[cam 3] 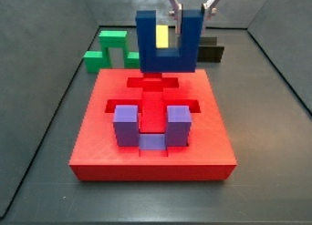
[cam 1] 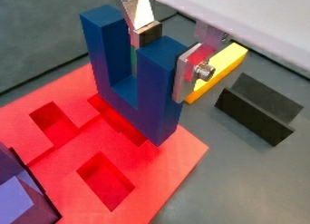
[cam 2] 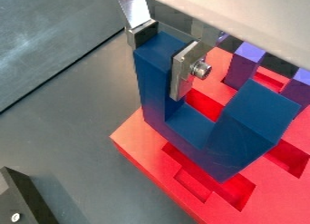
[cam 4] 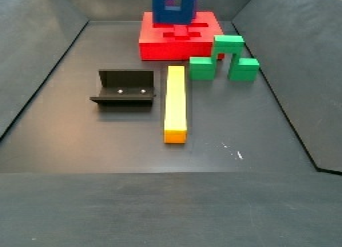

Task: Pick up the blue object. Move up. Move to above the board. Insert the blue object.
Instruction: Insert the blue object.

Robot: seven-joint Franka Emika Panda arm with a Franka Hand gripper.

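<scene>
Clamping one prong of the blue object [cam 1: 136,78] between its fingers [cam 1: 194,72], the gripper [cam 1: 169,53] holds it just over the board [cam 1: 164,169], lifted and carried across, only insertion remaining

Gripper [cam 1: 165,52] low over the board [cam 3: 98,147].
My silver fingers [cam 1: 191,72] are clamped on one prong of the blue object [cam 1: 133,78], jaws pointing down.

dark grey floor [cam 4: 80,121] enclosed by low dark grey walls [cam 4: 281,51]
</scene>
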